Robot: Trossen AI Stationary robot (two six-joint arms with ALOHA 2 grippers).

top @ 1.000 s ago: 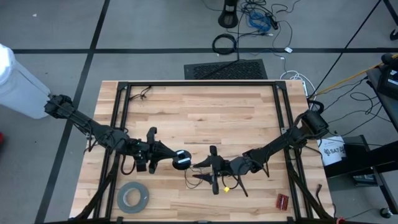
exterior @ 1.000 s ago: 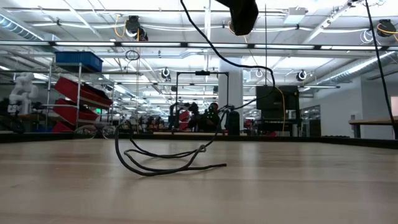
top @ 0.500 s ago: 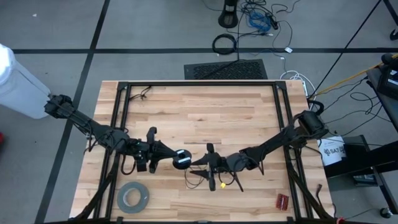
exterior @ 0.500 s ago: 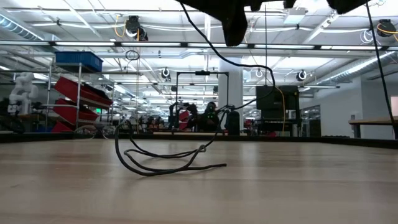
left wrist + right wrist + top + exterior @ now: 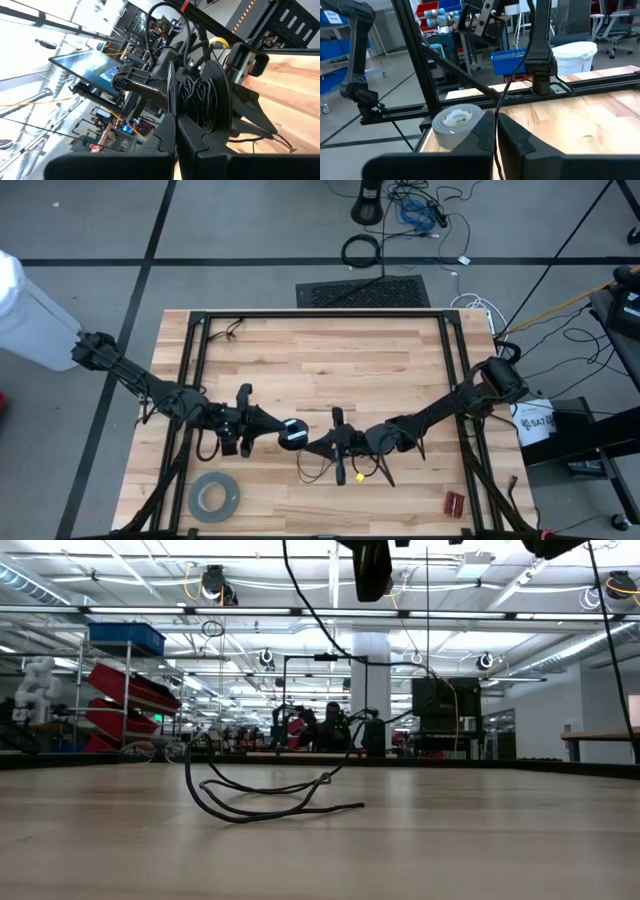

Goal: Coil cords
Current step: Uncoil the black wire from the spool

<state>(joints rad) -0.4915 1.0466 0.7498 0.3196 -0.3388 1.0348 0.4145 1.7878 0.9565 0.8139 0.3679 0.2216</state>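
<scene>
Near the middle of the front half of the table (image 5: 320, 370), the two arms meet almost tip to tip. The left pincer (image 5: 272, 432) is clenched on the small black disc (image 5: 291, 434), a spool whose core already carries several turns of thin wire, as the left wrist view shows (image 5: 200, 97). The right pincer (image 5: 322, 448) sits just beside the disc and pinches the thin dark wire (image 5: 496, 131) between its closed fingers; in the right wrist view the strand runs straight up from the fingertips.

The rest of the wire (image 5: 262, 798) lies slack on the wood in loose loops below and around the right pincer, with a free end trailing flat in the low view. A small yellow tag hangs on the right arm's own cable. The grey tape roll (image 5: 214, 497) lies at the front left corner, and a small red item (image 5: 455, 502) at the front right; both are well apart from the work.

Judging from this, winding is partly done, with a fair length left loose. The main risk is the slack: the loops overlap, so pulling them towards the disc could draw them into a knot or snag them on the right arm. If the right pincer pulls too hard, the thin strand may slip from its fingers or tug the disc askew in the left grip. Too little tension, and the turns already wound may spring off the core.
</scene>
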